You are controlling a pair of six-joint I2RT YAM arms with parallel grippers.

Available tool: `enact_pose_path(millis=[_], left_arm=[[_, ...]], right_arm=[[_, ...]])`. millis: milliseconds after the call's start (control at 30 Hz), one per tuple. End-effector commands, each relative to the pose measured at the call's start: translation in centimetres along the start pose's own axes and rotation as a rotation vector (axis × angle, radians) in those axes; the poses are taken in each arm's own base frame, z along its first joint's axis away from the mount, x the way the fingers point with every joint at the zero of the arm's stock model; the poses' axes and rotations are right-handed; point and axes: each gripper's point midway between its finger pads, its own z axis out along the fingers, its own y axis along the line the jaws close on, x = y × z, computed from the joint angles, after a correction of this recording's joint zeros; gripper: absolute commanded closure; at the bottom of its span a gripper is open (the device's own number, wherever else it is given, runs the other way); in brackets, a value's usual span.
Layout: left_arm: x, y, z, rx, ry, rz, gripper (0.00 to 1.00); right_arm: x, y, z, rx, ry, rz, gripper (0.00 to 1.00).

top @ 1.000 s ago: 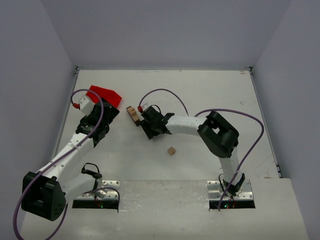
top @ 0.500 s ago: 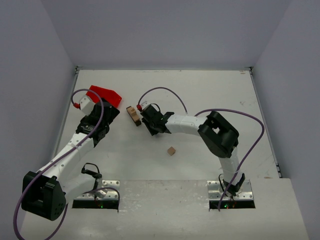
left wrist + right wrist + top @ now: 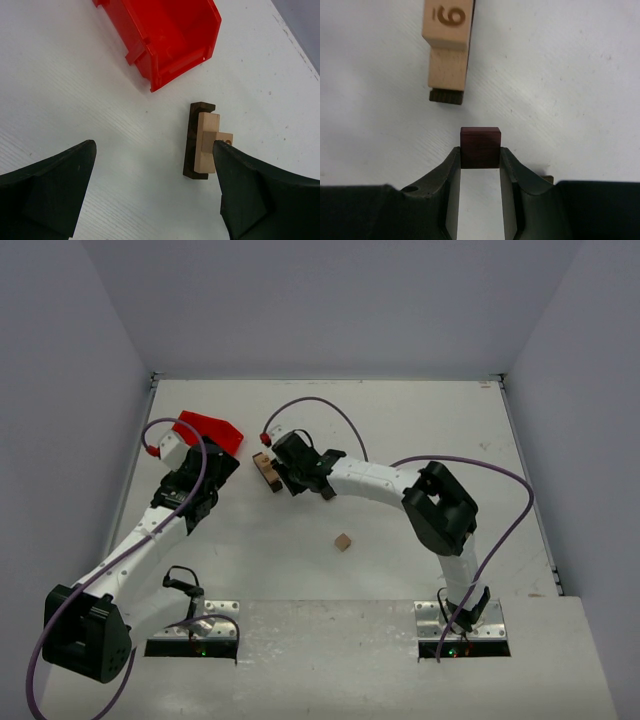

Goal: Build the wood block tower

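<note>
Block point(image 3: 480, 141) — pinched in right claw point(image 3: 480, 151).

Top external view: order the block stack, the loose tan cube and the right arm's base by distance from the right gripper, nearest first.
From the right gripper:
1. Block stack, just to its left.
2. Loose tan cube, mid-table, toward the bases.
3. Right arm's base, at the near edge, far right.

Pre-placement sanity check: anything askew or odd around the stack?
Mildly: the stack isn't flush; a small tan piece stands on top of it. The right gripper pinches its dark block only at the fingertips. Nothing spilled or broken.
</note>
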Motion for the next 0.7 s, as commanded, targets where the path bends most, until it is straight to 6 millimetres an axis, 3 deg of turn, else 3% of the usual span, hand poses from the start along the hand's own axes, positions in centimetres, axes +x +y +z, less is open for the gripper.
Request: enact_pose_path(millis=[0, 67, 667], left_arm=[[-1.6, -1.1, -0.4, 0.038, -0.043, -0.030, 0.00], [-1.6, -1.1, -0.4, 0.039, -0.043, -0.030, 0.00], [-1.8, -0.9, -0.3, 0.026, -0.053, -0.031, 0.00]], right_arm=[[-6.6, 0.8, -2.6, -0.060, -0.135, 0.000, 0.83], [-8.1, 1.1, -2.7, -0.071, -0.151, 0.022, 0.83], [-11.8, 2.1, 0.0, -0.022, -0.148, 0.046, 0.82]])
